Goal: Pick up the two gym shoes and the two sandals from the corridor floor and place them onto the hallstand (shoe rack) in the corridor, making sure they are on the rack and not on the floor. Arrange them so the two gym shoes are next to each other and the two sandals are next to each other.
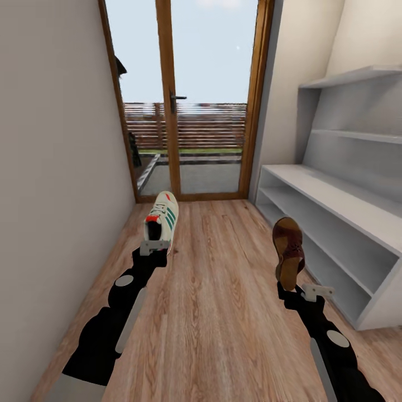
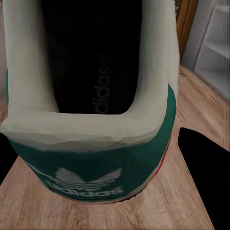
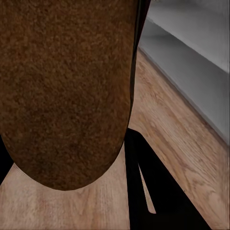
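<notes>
Hallstand (image 1: 335, 201) stands right of the glass door (image 1: 184, 100), shelves bare. Gym shoe (image 1: 162, 218) held above the corridor floor (image 1: 223, 312), left claw (image 1: 154, 245) pinching its heel. Sandal (image 1: 288, 251), nearer the hallstand, pinched by right claw (image 1: 304, 290).

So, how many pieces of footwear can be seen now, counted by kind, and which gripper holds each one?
Gym shoe: 1, held in the left gripper
Sandal: 1, held in the right gripper
Total: 2
</notes>
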